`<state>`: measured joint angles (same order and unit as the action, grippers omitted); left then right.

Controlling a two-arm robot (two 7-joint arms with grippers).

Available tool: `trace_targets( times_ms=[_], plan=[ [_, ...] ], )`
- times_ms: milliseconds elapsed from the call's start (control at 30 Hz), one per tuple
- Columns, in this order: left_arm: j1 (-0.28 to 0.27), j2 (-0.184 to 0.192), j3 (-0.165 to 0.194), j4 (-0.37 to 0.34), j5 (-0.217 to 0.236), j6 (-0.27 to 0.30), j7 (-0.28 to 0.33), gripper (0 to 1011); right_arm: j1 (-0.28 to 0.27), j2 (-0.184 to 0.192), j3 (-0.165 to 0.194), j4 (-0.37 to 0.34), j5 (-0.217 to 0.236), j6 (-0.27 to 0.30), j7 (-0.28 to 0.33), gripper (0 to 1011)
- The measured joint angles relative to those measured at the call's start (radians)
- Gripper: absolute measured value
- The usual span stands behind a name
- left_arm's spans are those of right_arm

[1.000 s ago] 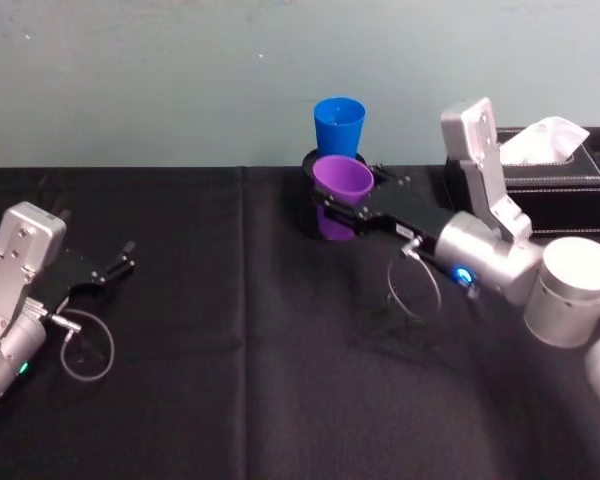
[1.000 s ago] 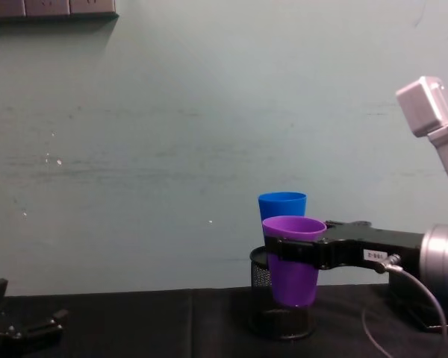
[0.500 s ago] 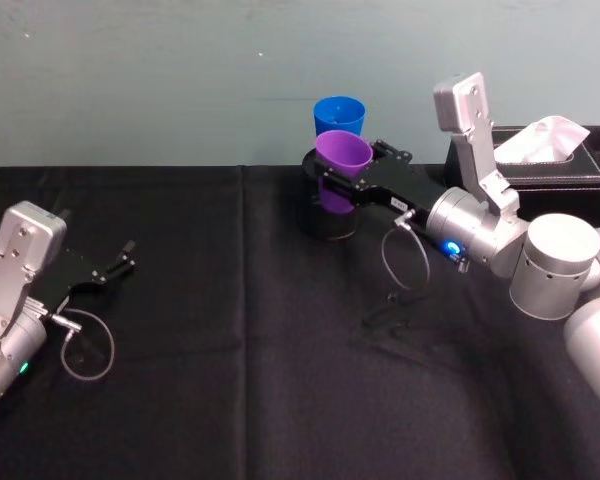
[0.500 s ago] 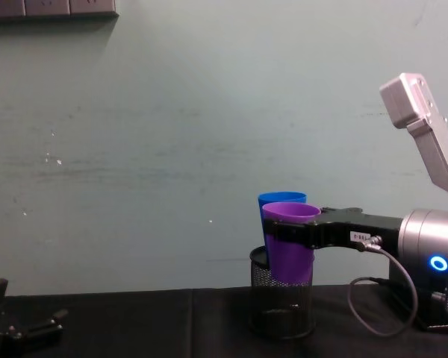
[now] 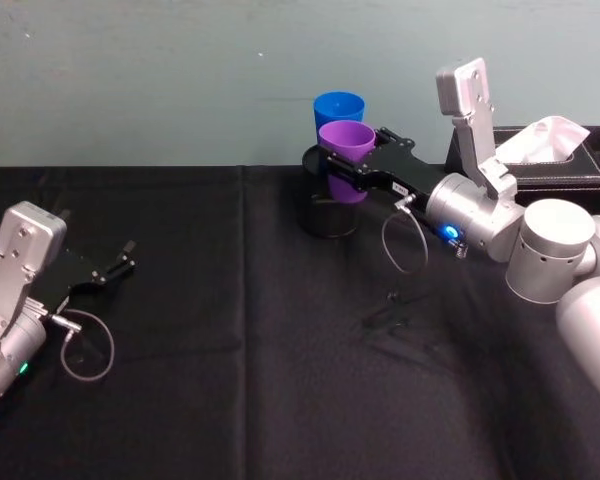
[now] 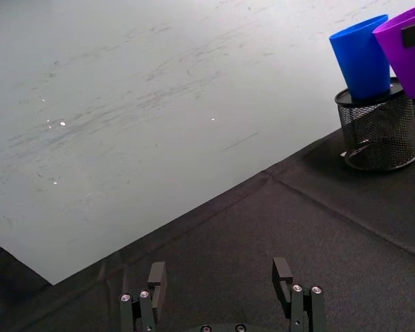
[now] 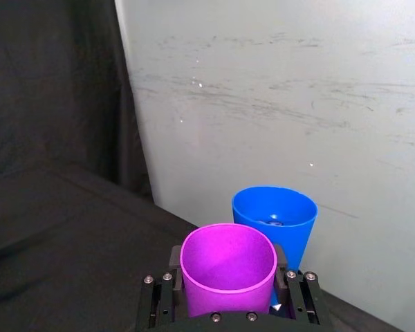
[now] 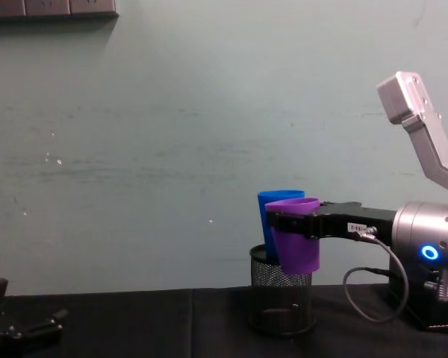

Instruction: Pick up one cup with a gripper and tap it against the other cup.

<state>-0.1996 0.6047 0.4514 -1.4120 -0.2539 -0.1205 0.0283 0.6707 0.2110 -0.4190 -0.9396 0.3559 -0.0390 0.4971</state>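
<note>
Blue cup (image 5: 338, 108) partly behind purple cup (image 5: 346, 145)

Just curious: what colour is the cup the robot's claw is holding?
The cup is purple, seen best in the right wrist view, held by the right gripper.

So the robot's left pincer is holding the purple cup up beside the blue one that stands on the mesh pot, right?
Not quite: the right pincer holds the purple cup, as the head view shows; the left pincer is open, far off at the left. Otherwise yes: it is up beside the blue cup, which stands on the mesh pot.
</note>
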Motion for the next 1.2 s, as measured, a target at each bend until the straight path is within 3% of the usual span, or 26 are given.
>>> trace_targets(
  times_ms=[467, 1200],
  plan=[
    [0.000, 0.000, 0.000, 0.000, 0.000, 0.000, 0.000, 1000, 0.039, -0.034, 0.023, 0.072, 0.004, -0.020, 0.015, 726],
    [0.000, 0.000, 0.000, 0.000, 0.000, 0.000, 0.000, 1000, 0.038, -0.032, 0.021, 0.068, 0.004, -0.019, 0.015, 726]
  ],
)
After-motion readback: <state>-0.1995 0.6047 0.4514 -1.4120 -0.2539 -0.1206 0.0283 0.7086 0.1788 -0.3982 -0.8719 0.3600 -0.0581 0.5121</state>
